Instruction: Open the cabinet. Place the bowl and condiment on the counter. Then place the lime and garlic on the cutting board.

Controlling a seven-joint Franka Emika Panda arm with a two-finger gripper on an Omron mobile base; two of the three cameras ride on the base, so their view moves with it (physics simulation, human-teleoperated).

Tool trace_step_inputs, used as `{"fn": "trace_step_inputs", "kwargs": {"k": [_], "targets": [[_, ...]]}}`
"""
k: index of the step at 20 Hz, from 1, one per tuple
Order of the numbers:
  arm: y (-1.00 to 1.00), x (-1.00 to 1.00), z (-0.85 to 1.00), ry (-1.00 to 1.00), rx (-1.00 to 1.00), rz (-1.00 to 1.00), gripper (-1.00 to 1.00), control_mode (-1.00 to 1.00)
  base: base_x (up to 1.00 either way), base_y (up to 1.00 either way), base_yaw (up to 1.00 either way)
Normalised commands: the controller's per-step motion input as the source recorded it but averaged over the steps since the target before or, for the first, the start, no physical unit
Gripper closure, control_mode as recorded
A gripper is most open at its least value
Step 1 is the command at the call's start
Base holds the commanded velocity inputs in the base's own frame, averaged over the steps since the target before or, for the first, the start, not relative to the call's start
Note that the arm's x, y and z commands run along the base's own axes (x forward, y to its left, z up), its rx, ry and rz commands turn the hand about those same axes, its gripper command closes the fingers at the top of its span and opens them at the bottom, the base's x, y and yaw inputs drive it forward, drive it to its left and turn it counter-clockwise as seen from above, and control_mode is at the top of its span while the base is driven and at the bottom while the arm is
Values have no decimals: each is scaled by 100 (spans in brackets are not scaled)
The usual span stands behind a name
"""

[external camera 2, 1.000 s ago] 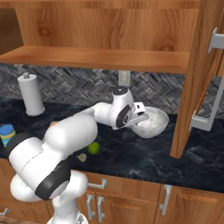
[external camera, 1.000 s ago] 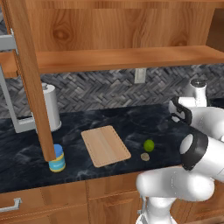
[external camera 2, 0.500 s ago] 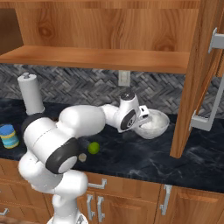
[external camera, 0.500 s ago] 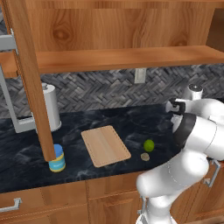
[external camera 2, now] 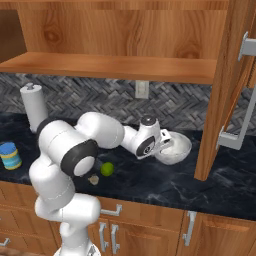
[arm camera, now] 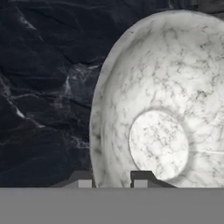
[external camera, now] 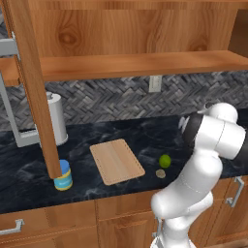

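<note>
**Gripper clamped on bowl rim, bowl over counter**

Gripper (arm camera: 109,178) pinched narrow on the rim of the bowl (arm camera: 166,105): one dark finger inside the wall, one outside, seen in hand view. Same grip in right base view, gripper (external camera 2: 161,143) at the bowl's (external camera 2: 175,147) left rim.

Bowl: round, grey-white speckled stone look, smooth curved wall, flat circular floor. Mouth up, roughly level, no long axis. Touching the counter (external camera 2: 165,185) or just above it: cannot tell.

Counter: dark black-blue marble, pale veins, glossy. Open stone left of and in front of the bowl. Tight on the right: open cabinet door (external camera 2: 222,95), warm brown wood with grey bar handle, hangs just beside the bowl.

Cutting board (external camera: 116,161): flat light-wood rectangle, rounded corners, long axis running front-to-back with a slight skew, top bare. Lime (external camera: 164,160), small green ball, right of the board and apart from it; garlic (external camera: 160,173), tan lump, just in front of the lime.

Condiment (external camera: 63,175): short cylinder, blue lid, light-blue body with yellow bands, upright at the counter's left, tucked against the foot of the other open cabinet door (external camera: 34,92). White paper-towel roll (external camera: 57,118) upright behind it, near the herringbone backsplash.
</note>
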Motion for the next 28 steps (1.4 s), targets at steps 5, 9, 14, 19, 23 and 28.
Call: {"fn": "trace_step_inputs", "kwargs": {"k": [5, 9, 14, 19, 23, 28], "targets": [[-26, 17, -48, 0, 0, 6, 100, -100, 0, 0, 0], [-25, 16, -45, 0, 0, 6, 100, -100, 0, 0, 0], [-14, 1, -33, 0, 0, 5, 100, -100, 0, 0, 0], [-2, 0, -21, 0, 0, 5, -100, -100, 0, 0, 0], [-9, 0, -5, -1, 0, 7, -100, -100, 0, 0, 0], [-3, -17, 5, -8, 0, 5, -100, -100, 0, 0, 0]]}}
